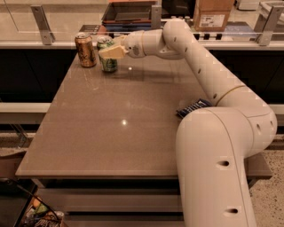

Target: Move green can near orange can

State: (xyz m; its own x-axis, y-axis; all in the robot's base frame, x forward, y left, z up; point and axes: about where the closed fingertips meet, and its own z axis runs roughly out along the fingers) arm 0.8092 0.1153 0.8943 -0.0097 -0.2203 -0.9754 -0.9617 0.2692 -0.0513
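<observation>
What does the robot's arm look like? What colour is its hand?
The arm is smooth, round and creamy white, with fat tube-like parts, tiny dark dots and a thin tan ring at one joint. Its gripper, by the green can at the far left of the table, is pale yellow. No cables show.

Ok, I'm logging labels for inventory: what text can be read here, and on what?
None is readable.
green can, at the end effector: markings blurred.
orange can: markings blurred.
cardboard box: white label too small.
dark packet: pale lettering blurred.
</observation>
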